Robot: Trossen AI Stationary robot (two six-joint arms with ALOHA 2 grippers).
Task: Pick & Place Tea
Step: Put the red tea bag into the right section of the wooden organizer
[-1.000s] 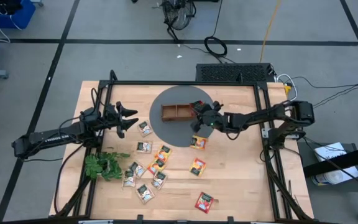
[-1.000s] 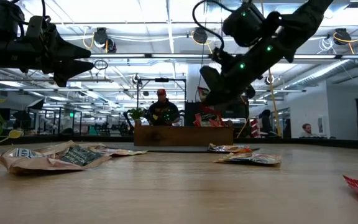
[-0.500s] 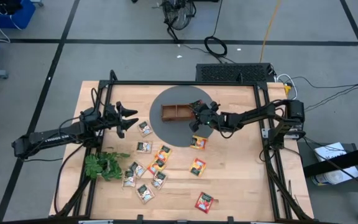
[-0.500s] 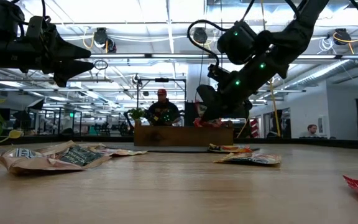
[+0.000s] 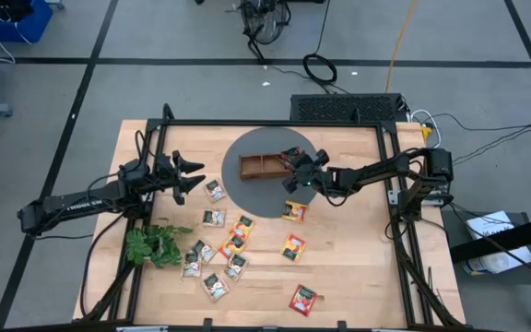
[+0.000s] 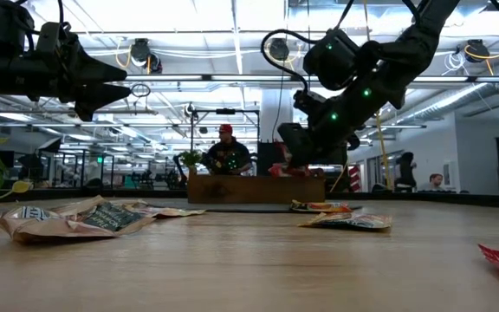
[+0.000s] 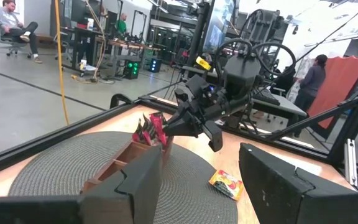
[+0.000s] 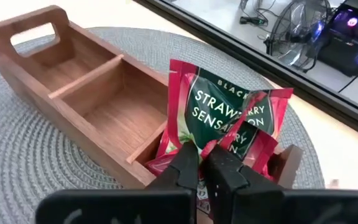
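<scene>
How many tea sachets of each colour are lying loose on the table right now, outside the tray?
pale green-print sachets: 6
orange-yellow sachets: 4
red sachet: 1
Total: 11 loose, not counting the red ones at the tray, where the right gripper is shut on one.

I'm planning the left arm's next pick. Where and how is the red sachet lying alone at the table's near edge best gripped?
The flat red square sachet lies alone on the wooden table, flat. Probably come straight down from above and pinch across one edge or corner, where crinkled foil lifts slightly.
</scene>
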